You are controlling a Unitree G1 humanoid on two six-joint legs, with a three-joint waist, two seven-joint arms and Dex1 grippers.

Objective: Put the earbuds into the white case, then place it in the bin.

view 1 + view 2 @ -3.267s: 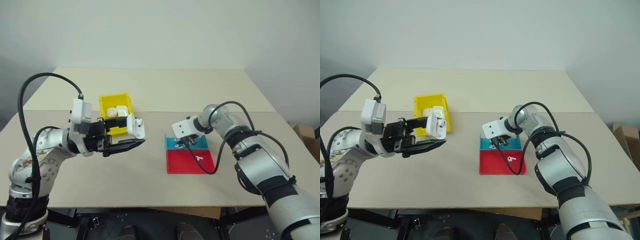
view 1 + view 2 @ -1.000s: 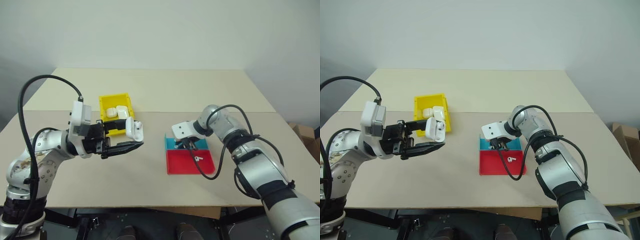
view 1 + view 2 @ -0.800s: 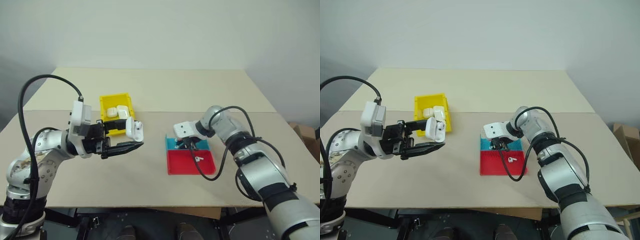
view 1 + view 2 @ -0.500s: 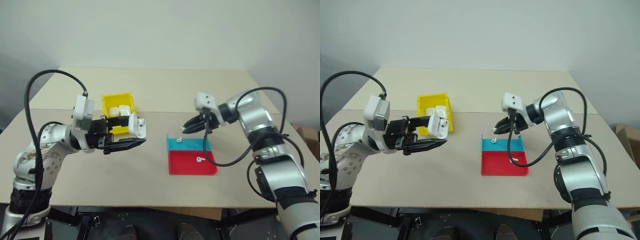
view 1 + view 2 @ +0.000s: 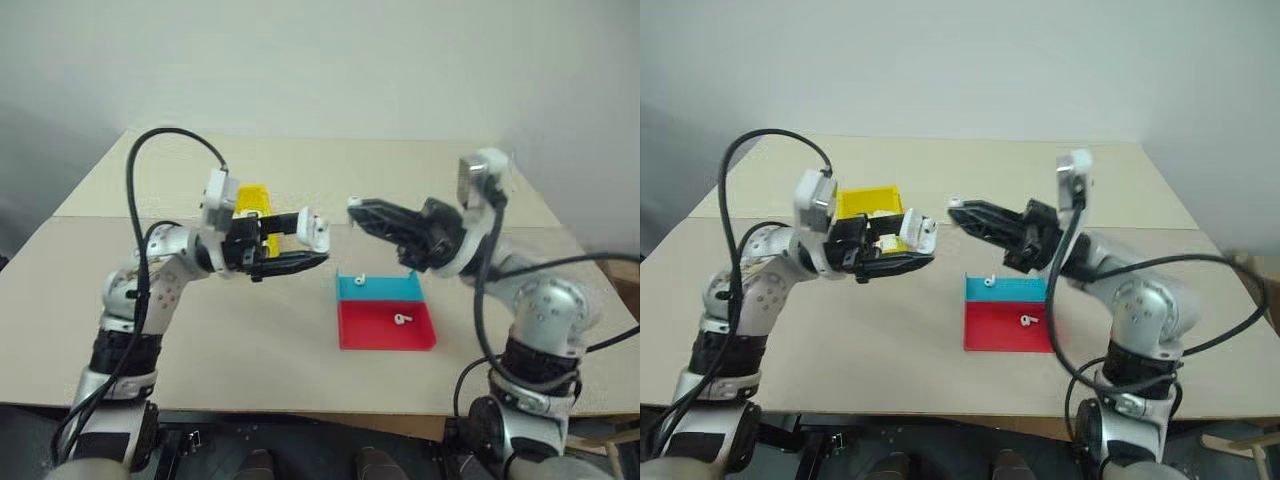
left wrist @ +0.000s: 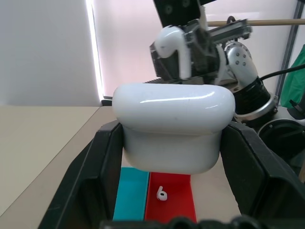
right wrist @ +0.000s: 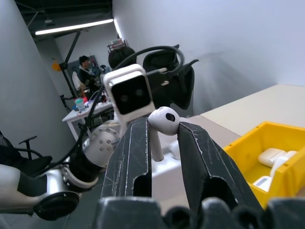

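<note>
Right claw (image 5: 352,205) pinches earbud (image 7: 162,125), stem down between fingers. Left claw (image 5: 318,245) clamps open white case (image 6: 173,126), just left of earbud, slightly lower.

The right gripper (image 7: 164,125) with two black fingers is pinching a tiny glossy white plastic earbud (image 7: 161,125). A bright yellow rectangular plastic bin (image 7: 267,155) is sitting at four o'clock, holding small glossy white rounded cases (image 7: 269,155). A person (image 7: 87,68) is sitting at ten o'clock.
</note>
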